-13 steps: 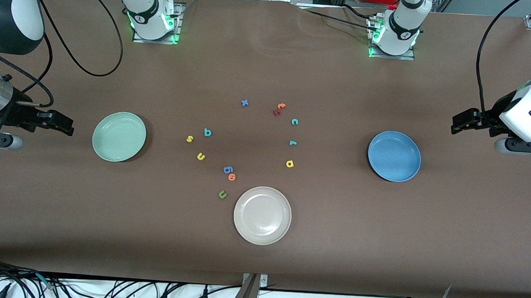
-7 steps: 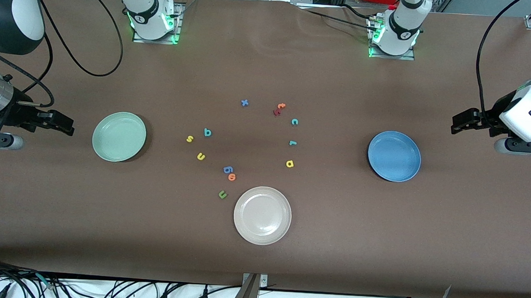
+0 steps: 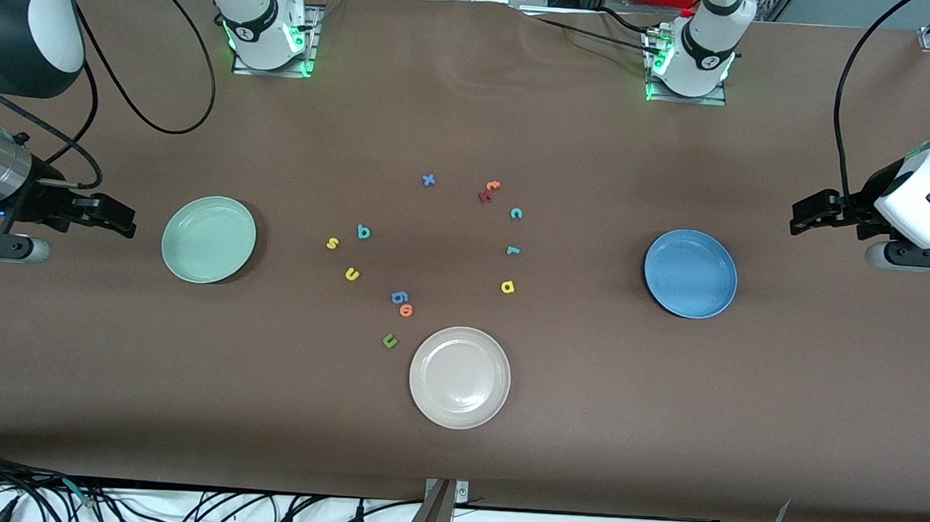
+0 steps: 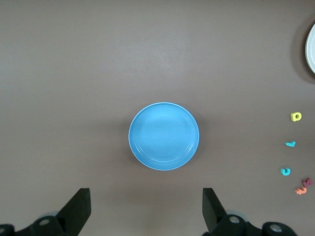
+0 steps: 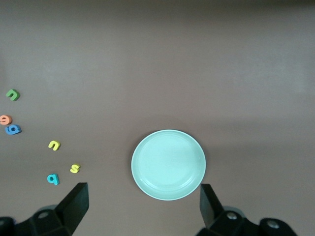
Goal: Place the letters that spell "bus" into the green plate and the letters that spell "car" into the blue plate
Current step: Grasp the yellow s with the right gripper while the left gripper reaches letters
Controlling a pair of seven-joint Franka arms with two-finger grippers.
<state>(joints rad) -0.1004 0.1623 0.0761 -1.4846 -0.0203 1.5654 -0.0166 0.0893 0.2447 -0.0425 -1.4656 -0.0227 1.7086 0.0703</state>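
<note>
Counting 3 plates (image 3: 462,335), 12 letters (image 3: 363,231)

1. An off-white plate (image 3: 460,378) sits on the brown table (image 3: 456,464), nearest the front camera.
2. A dark green "u" (image 3: 389,340) lies just beside that plate's rim, toward the right arm's end.
3. An orange "e" (image 3: 406,311) touches a blue "a" (image 3: 399,296), a little farther from the camera.
4. A blue "x" (image 3: 428,180) lies farthest from the camera.
5. An orange letter (image 3: 492,186) overlaps a red letter (image 3: 484,196) near the "x".
</note>
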